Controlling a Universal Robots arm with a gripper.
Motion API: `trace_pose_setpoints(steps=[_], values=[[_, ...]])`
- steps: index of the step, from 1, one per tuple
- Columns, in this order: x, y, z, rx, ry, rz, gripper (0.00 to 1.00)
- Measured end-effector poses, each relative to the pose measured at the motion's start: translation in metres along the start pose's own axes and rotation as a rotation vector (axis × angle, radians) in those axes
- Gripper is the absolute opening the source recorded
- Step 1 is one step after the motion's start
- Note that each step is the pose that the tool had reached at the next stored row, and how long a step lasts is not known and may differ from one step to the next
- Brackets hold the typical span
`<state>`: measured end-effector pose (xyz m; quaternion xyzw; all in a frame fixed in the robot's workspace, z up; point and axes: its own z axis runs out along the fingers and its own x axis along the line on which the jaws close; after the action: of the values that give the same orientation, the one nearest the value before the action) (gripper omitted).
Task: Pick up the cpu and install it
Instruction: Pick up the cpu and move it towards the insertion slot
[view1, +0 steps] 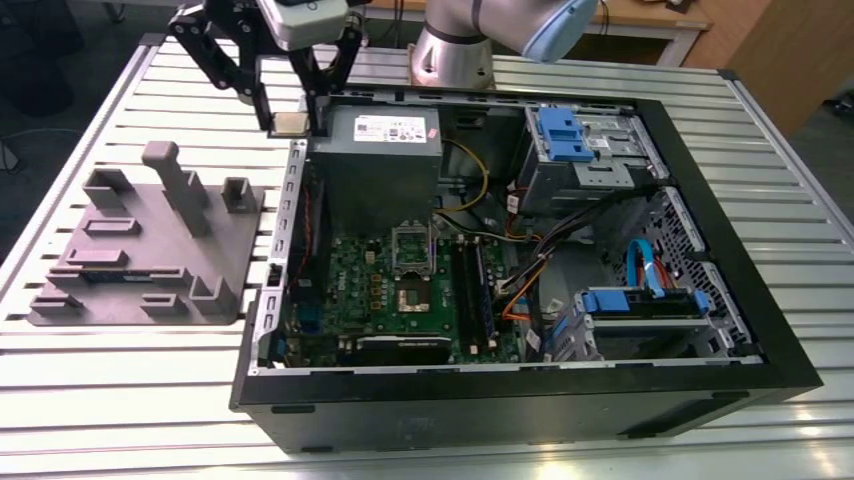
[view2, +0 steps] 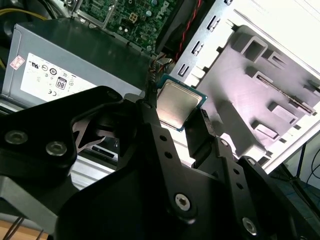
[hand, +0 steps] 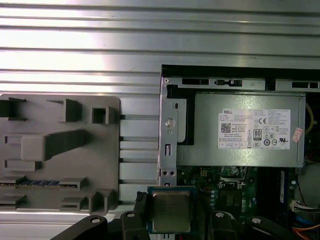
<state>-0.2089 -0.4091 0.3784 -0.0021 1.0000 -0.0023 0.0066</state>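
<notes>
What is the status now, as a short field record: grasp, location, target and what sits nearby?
grasp: black two-finger gripper shut on small flat square silver-topped cpu
location: in the air at the wall of the open black computer case on the exterior view's left, beside the grey metal box with white label
target: large green circuit board inside the case; cpu not on it
nearby: grey moulded fixture on the slatted metal table, outside the case
</notes>
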Motion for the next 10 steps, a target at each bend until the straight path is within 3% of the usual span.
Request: trace_pose_setpoints(steps=[10], values=[[-0.0035, 0.0, 0.0001, -0.0001, -0.0001, 0.0, 0.47]])
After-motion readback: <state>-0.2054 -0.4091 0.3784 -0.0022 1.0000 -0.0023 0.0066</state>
